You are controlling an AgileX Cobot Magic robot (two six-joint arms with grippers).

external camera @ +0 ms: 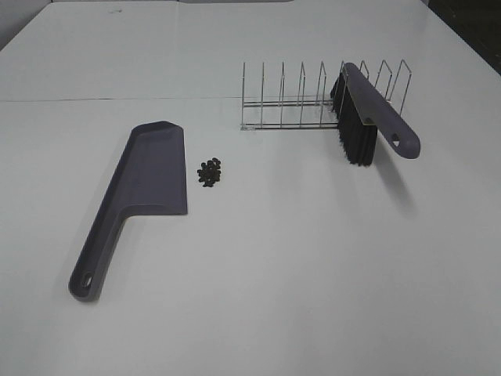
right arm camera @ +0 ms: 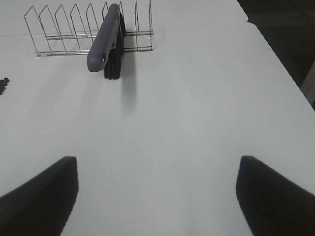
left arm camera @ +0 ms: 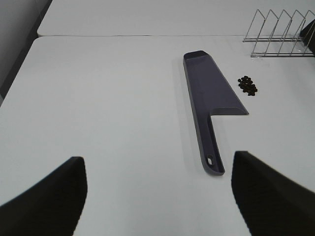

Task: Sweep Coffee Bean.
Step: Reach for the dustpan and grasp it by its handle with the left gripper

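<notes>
Open counter [external camera: 313, 298] runs broad along the near edge. The coffee bean [external camera: 210, 173], a tight cluster of tiny dark ovals, lies mid-counter, well in from every edge, just beside the dustpan [external camera: 153, 176]. Left jaws and right jaws both stand spread, holding nothing.

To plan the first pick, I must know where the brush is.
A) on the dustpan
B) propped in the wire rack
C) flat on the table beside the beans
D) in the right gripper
B: the brush sits in the wire rack, handle sticking out.
</notes>
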